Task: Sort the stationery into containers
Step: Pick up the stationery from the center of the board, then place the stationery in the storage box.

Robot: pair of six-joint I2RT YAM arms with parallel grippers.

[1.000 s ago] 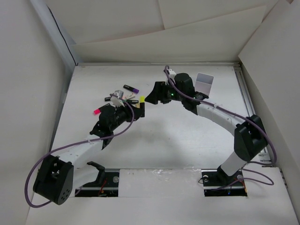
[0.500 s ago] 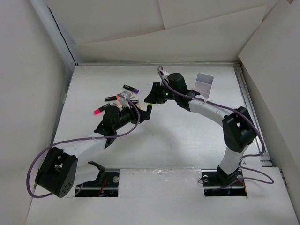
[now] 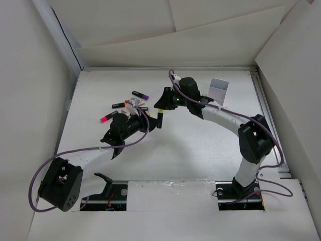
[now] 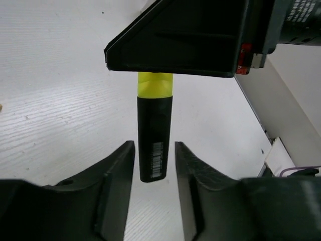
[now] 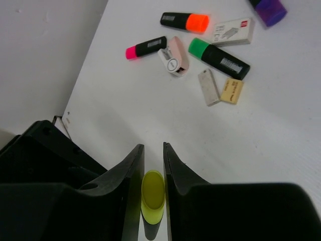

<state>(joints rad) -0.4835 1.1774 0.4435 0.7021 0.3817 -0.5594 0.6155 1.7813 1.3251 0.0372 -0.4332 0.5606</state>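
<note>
Top external view: white box (image 3: 219, 86), contents unclear; left jaws surround, right jaws grip one yellow-capped marker (image 3: 159, 119).

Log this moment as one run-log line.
phase: handover | marker: upright, midair | left gripper: around its black body, grip unclear | right gripper: shut on its yellow cap

light: bright, diffuse, from above | shadows: faint, soft | focus: sharp overall

Scattered markers (image 3: 128, 106) back-left, white box (image 3: 218, 89) back-right, left end effector (image 4: 154, 150) and right end effector (image 5: 153, 155) meeting mid-desk, open desk (image 3: 200, 150) nearer.
</note>
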